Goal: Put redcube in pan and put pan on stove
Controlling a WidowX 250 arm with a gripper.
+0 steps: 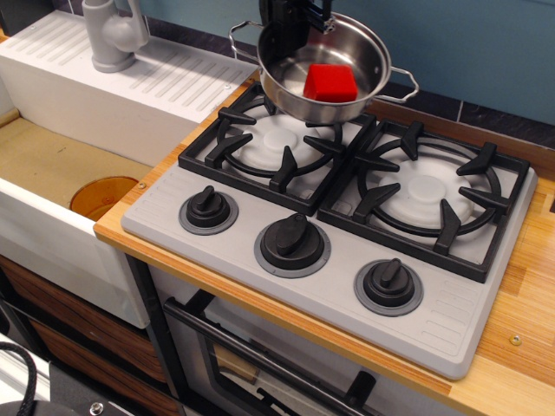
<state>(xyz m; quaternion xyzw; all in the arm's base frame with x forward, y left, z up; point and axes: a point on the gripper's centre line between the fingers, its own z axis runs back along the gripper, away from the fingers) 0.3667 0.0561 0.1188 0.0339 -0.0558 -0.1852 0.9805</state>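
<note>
One tool (297, 19) clamped on pan (347, 102) rim

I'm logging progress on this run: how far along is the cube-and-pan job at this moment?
Done: the redcube lies inside the pan. In hand: the gripper grips the pan's far rim and holds it above the back of the stove's left burner; it looks lifted, not resting on the grate. Left: lower the pan onto a burner and let go.
</note>
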